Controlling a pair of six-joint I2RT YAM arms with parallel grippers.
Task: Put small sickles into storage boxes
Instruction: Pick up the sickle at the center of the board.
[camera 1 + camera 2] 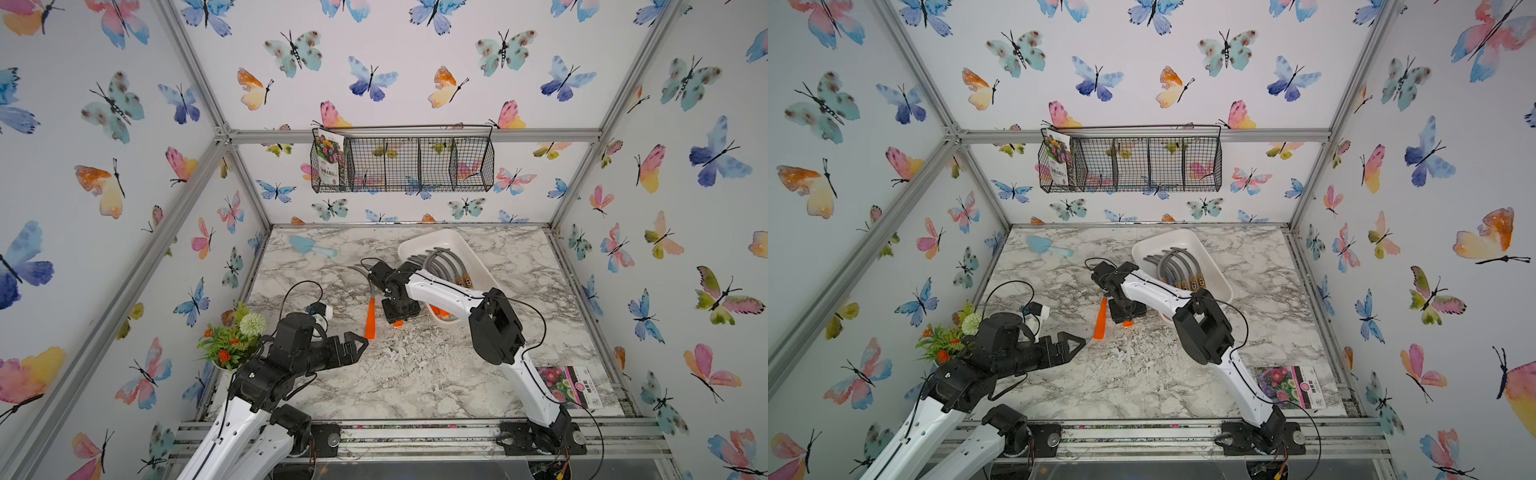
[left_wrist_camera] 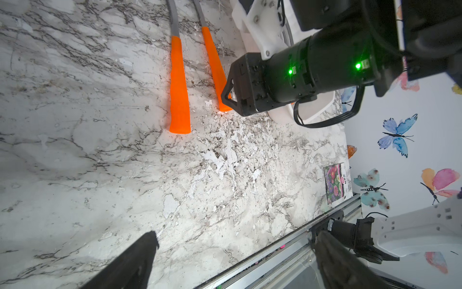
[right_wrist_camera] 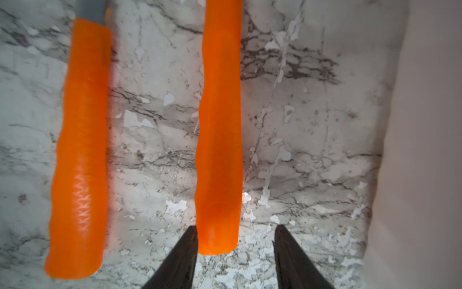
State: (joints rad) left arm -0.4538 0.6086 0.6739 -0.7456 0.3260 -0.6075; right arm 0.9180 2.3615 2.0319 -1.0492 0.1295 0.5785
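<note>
Two small sickles with orange handles lie side by side on the marble table, one in the open [image 1: 370,313] [image 3: 80,150], the other [image 3: 220,125] [image 2: 216,67] largely under my right gripper in the top views. My right gripper [image 3: 236,227] [image 1: 400,311] points down over that handle's end. Its jaws straddle the end: one finger touches it, the other stands apart. Several more sickles [image 1: 440,262] [image 1: 1173,264] lie in the white storage box [image 1: 446,237] [image 1: 1179,237]. My left gripper [image 2: 233,235] [image 1: 359,343] hovers open and empty at front left.
A light blue trowel [image 1: 311,246] lies at the back left. A potted plant [image 1: 232,340] stands at the left edge beside my left arm. A seed packet [image 1: 569,384] lies at the front right. A black wire basket [image 1: 403,164] hangs on the back wall.
</note>
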